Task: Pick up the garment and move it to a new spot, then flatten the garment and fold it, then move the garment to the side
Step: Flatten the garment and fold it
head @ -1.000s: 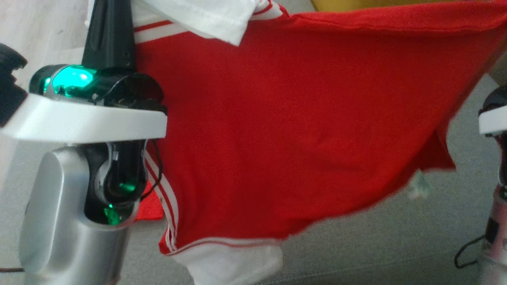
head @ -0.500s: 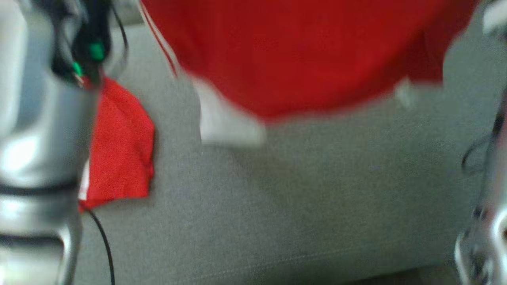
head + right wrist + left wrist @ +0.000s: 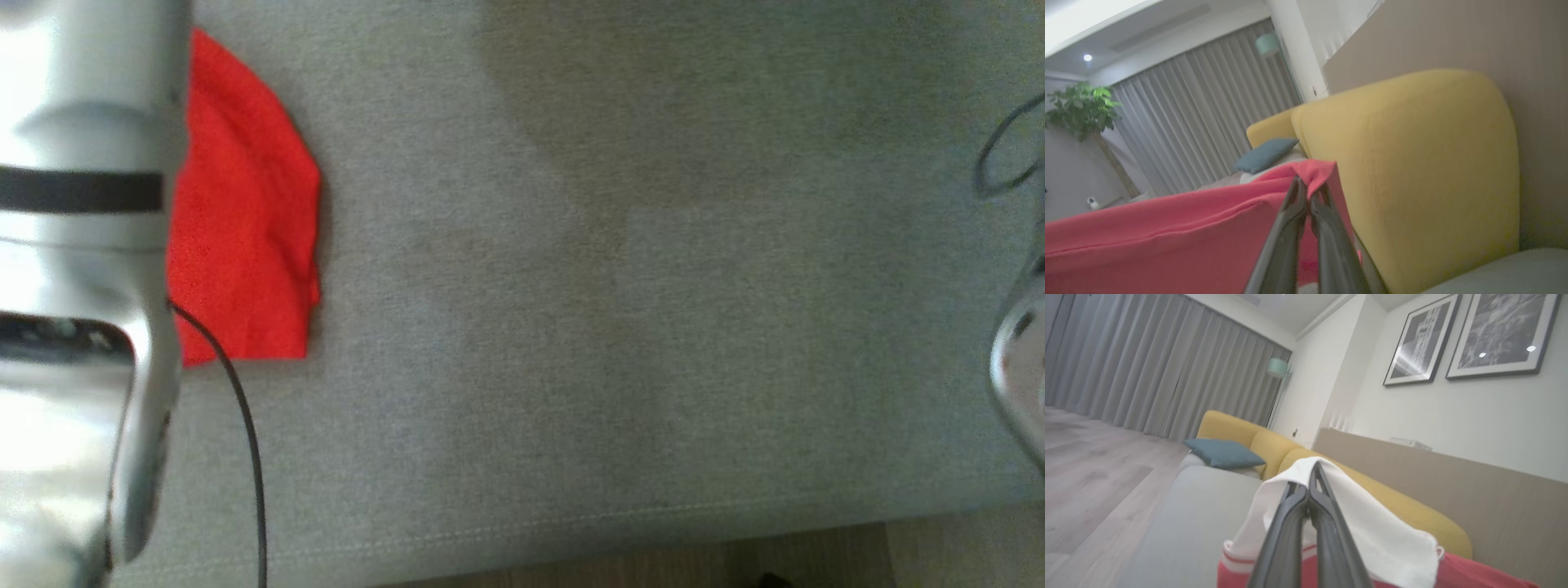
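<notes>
The garment is red with white sleeves and striped trim. In the left wrist view my left gripper is shut on its white sleeve, which drapes over the fingertips. In the right wrist view my right gripper is shut on a corner of the red cloth, which stretches away to the left, held up in the air. In the head view a red piece of cloth shows beside my silver left forearm; whether it hangs or lies on the seat I cannot tell.
A grey sofa seat spreads below, its front edge near wooden floor. Yellow backrests rise behind, with a blue cushion farther along. A black cable hangs by the left arm. My right arm stands at the right edge.
The head camera has tilted down: the stretched red garment slid up out of the picture, and the view now looks onto the grey seat. Both grips look unchanged.
</notes>
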You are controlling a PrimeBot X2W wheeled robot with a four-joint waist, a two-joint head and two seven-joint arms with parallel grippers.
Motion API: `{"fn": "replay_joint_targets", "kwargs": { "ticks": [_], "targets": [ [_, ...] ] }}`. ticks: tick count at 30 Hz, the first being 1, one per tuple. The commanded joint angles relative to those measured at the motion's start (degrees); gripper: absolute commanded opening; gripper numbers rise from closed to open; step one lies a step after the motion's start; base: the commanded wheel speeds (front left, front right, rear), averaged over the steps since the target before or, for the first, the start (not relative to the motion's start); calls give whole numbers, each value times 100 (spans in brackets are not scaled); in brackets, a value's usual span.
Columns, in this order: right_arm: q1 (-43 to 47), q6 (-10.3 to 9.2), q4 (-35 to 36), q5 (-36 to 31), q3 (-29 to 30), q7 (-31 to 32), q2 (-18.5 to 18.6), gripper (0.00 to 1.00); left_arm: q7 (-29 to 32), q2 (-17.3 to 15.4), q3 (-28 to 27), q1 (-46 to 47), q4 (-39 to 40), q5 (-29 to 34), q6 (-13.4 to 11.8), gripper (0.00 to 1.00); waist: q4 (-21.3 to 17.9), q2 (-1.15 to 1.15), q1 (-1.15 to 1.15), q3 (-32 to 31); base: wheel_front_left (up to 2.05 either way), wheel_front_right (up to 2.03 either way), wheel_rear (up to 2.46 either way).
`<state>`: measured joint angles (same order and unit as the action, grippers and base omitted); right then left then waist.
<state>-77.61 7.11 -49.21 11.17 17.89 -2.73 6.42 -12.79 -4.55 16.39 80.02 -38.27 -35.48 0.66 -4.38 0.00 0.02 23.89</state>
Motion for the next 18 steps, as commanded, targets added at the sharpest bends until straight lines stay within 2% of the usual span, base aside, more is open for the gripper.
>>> {"fn": "replay_joint_targets", "kwargs": {
  "ticks": [1,6,9,16,18],
  "targets": [
    [71,37,-55,21,-64,-64,-61,0,-60,-192,-25,25,50,-2,92,0,71,0,-2,61,0,0,0],
    [623,37,-924,100,-196,44,23,0,-142,-152,166,-782,-287,20,309,0,132,0,-2,-68,0,0,0],
    [1009,37,-1265,133,-473,187,49,0,-157,-277,376,-1473,-356,88,452,0,137,0,-2,-239,0,0,0],
    [1881,37,-1560,360,-1360,598,337,0,33,-694,909,-3195,-126,92,625,0,171,0,-2,-778,0,0,0],
    [1997,37,-1557,380,-1530,677,410,0,101,-740,1023,-3419,-32,100,638,0,189,0,-2,-859,0,0,0]
  ]
}}
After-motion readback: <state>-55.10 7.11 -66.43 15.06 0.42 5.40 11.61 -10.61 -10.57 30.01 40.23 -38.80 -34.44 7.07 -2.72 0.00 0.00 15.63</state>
